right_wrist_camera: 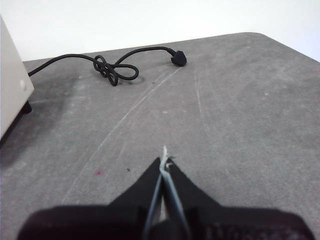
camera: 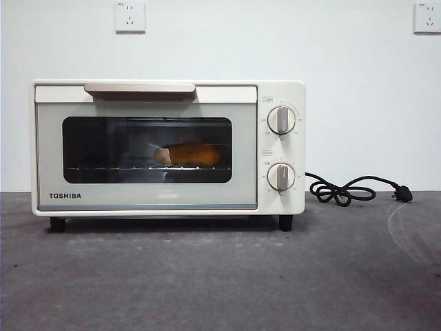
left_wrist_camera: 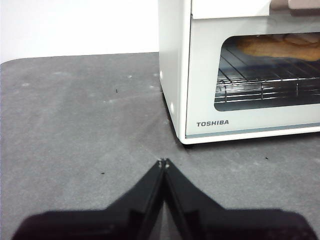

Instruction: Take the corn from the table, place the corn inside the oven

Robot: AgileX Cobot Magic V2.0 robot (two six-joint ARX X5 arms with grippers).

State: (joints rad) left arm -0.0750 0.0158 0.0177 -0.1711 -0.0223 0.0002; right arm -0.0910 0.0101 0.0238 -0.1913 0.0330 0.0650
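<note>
We find the corn (camera: 191,154) already inside the oven (camera: 169,148), lying on the wire rack (left_wrist_camera: 265,82) behind the dark window, centre of the front frame. The door looks closed, handle (camera: 140,88) up along the top edge. So we judge the task essentially done: corn off the table (camera: 220,276), inside, door shut. Nothing seems left but for the arms to stay clear.

The cob lies on its side, long axis running left to right across the frame, roughly parallel to the door. Its pale stub sits at the left end; through the glass we cannot be sure of the taper.

Left gripper (left_wrist_camera: 163,162): jaws pressed together, holding nothing, low over the table near the oven's front corner. Right gripper (right_wrist_camera: 165,161): jaws likewise closed and empty, over bare table, with the coiled black cord (right_wrist_camera: 112,70) toward the upper left of its frame. Neither arm shows in the front frame.
</note>
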